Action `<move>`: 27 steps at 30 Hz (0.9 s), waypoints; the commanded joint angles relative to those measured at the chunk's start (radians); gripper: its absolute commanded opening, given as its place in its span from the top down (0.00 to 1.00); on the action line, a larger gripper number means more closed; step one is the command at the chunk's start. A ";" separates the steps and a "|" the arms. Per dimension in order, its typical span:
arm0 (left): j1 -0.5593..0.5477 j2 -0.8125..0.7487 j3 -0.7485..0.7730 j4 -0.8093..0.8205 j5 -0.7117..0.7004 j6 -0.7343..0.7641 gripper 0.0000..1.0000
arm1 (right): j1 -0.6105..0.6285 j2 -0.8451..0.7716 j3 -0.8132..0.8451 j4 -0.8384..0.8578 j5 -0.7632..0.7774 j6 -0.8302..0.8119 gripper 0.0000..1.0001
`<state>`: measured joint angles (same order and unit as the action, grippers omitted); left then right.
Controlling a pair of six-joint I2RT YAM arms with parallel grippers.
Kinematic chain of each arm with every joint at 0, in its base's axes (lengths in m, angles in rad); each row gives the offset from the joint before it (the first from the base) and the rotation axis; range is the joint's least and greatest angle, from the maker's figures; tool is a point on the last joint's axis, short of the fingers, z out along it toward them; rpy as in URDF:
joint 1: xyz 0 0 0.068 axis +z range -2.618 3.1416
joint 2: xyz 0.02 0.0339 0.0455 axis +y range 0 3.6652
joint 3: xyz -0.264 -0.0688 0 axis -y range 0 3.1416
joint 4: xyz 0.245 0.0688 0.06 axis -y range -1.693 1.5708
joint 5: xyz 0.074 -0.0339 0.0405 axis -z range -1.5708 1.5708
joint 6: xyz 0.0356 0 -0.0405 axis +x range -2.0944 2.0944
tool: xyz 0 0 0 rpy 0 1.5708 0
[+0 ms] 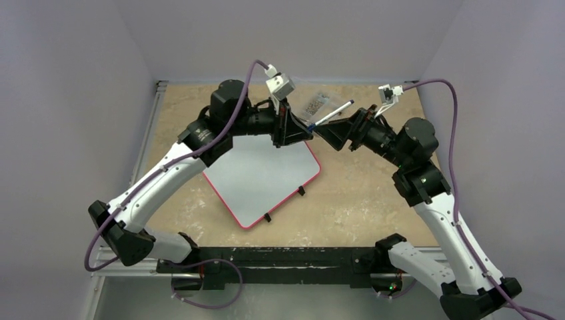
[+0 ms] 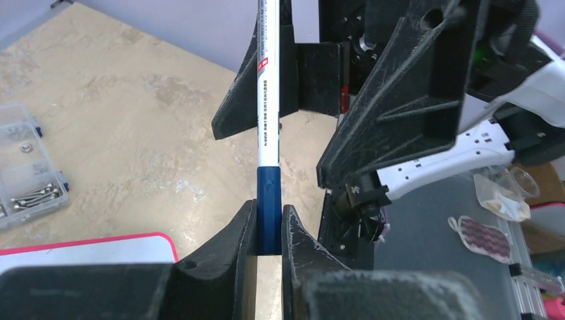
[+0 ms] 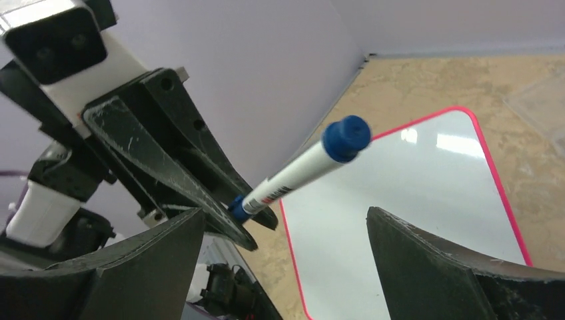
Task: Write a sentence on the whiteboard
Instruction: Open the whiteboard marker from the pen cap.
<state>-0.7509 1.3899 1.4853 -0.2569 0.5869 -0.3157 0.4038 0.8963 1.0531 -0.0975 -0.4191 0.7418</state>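
The whiteboard (image 1: 260, 177) lies flat mid-table, white with a thin red rim, and its visible surface is blank. No blue letters of the sentence show anywhere; the board's far corner is under the left arm. My left gripper (image 1: 306, 131) is shut on the blue cap of a white marker (image 1: 336, 112), held in the air beyond the board's far right corner. In the left wrist view the cap (image 2: 268, 203) sits between the pads. My right gripper (image 1: 328, 135) is open, with its fingers (image 2: 400, 100) near the marker's white body without touching. The marker's blue end (image 3: 346, 138) points at the right wrist camera.
A small clear plastic box of screws (image 1: 318, 103) lies on the table behind the grippers and also shows in the left wrist view (image 2: 26, 167). Purple walls enclose the table on three sides. A black rail (image 1: 266, 267) runs along the near edge.
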 commanded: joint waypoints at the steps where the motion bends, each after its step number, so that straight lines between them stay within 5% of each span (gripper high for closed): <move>1: 0.048 -0.051 0.102 -0.190 0.185 0.109 1.00 | -0.021 -0.005 0.065 0.054 -0.254 -0.133 0.08; 10: 0.062 -0.046 0.144 -0.307 0.301 0.174 1.00 | -0.030 0.026 0.034 0.284 -0.513 -0.059 0.19; 16: 0.062 -0.050 0.146 -0.297 0.284 0.172 1.00 | -0.030 0.056 0.030 0.288 -0.526 -0.035 0.36; 27: 0.067 0.001 0.222 -0.360 0.327 0.202 1.00 | -0.030 0.047 0.012 0.245 -0.512 -0.063 0.51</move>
<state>-0.6918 1.3701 1.6501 -0.5941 0.8719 -0.1520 0.3782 0.9558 1.0710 0.1280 -0.9157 0.6880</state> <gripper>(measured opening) 0.108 0.521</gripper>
